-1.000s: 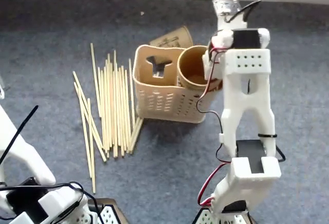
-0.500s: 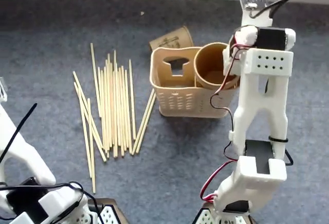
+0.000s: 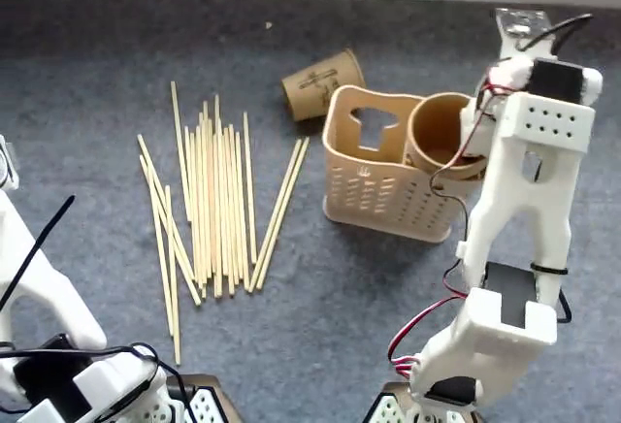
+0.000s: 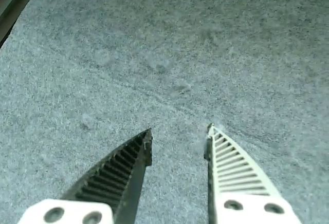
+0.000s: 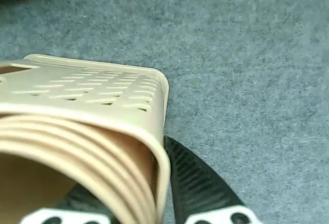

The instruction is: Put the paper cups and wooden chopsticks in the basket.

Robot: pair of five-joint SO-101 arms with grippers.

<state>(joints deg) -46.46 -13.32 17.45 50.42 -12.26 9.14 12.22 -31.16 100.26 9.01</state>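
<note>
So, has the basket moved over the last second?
Yes. The basket has slid right, away from the chopstick bundle, leaving a wider gap between them.

Grey carpet (image 3: 97, 74) bears chopsticks (image 3: 209, 210), basket (image 3: 388, 198), tipped cup (image 3: 320, 83)

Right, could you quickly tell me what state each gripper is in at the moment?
Left gripper: open, holding nothing.
Right gripper: shut on the wall of the basket, with a paper cup just inside it.
</note>
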